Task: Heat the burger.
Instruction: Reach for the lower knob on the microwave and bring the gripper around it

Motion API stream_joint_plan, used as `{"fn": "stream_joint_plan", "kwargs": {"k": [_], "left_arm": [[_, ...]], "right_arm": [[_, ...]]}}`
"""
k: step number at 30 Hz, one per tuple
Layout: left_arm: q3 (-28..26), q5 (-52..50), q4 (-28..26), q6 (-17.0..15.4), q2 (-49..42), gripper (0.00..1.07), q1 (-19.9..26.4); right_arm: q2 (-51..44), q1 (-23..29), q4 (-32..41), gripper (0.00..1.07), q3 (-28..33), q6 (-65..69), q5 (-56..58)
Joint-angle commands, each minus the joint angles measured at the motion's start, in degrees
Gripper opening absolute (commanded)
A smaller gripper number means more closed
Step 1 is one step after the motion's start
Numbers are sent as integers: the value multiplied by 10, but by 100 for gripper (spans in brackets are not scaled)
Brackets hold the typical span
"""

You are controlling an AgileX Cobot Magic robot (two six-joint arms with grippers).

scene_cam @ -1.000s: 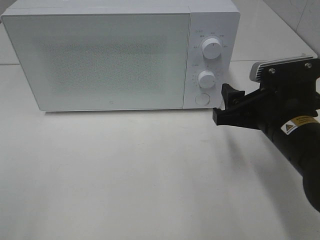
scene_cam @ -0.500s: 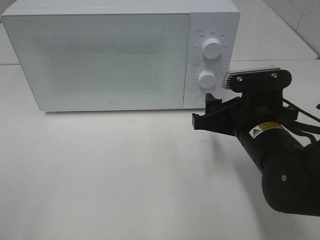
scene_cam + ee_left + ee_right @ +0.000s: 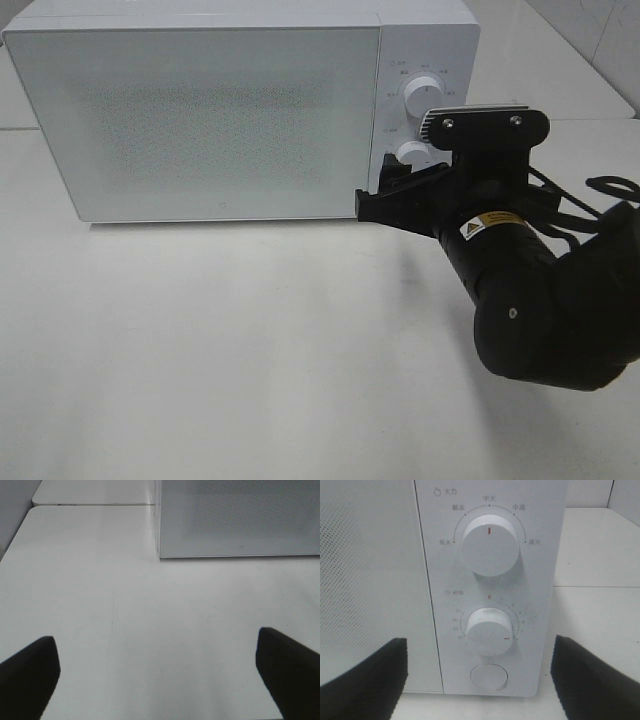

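The burger is out of view. The white microwave (image 3: 200, 120) stands at the back of the table with its door shut; the perforated door window shows nothing inside. My right gripper (image 3: 378, 192) is open and empty, right in front of the control panel's lower part. In the right wrist view the right gripper (image 3: 480, 680) has one finger on each side of the panel, facing the lower dial (image 3: 488, 631) and the round button (image 3: 490, 676). My left gripper (image 3: 157, 675) is open and empty above bare table, short of the microwave's left front corner (image 3: 159, 555).
The upper dial (image 3: 489, 547) points straight up. The right arm's black body (image 3: 540, 310) fills the right side of the white table (image 3: 220, 350). A second tabletop's edge (image 3: 90, 502) lies behind, left of the microwave.
My right arm has swung left and towards the microwave; its gripper went from right of the control panel to directly in front of the lower dial and button. The microwave has not changed.
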Motion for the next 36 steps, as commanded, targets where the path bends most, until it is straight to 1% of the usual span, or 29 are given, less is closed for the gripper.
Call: {"fn": "stream_joint_plan", "kwargs": {"k": [1, 2, 6, 8, 9, 10, 13, 16, 17, 21, 36], "left_arm": [[2, 1, -7, -5, -14, 100, -4], [2, 1, -7, -5, -14, 100, -4], [2, 1, -7, -5, -14, 100, -4], [2, 1, -7, -5, -14, 100, -4], [2, 1, -7, -5, -14, 100, -4], [2, 1, -7, -5, -14, 100, -4], [2, 1, -7, -5, -14, 100, -4], [2, 1, -7, -5, -14, 100, -4], [2, 1, -7, -5, -14, 100, -4], [2, 1, -7, -5, -11, 100, -4], [2, 1, -7, -5, -10, 100, -4]], "right_arm": [[28, -18, 1, 76, -21, -5, -107], [28, -18, 1, 76, -21, -5, -107], [58, -32, -16, 76, -52, -5, -107], [58, -32, -16, 76, -52, -5, -107], [75, -41, -24, 76, -73, -5, -104], [85, -42, -30, 76, -83, -5, -103], [88, -44, -30, 76, -88, -5, -104], [99, -49, -31, 76, -100, -5, -106], [105, -60, -33, 76, -108, -5, -104], [124, -61, -34, 76, -127, -1, -103], [137, -70, -44, 76, -140, -1, -103]]}}
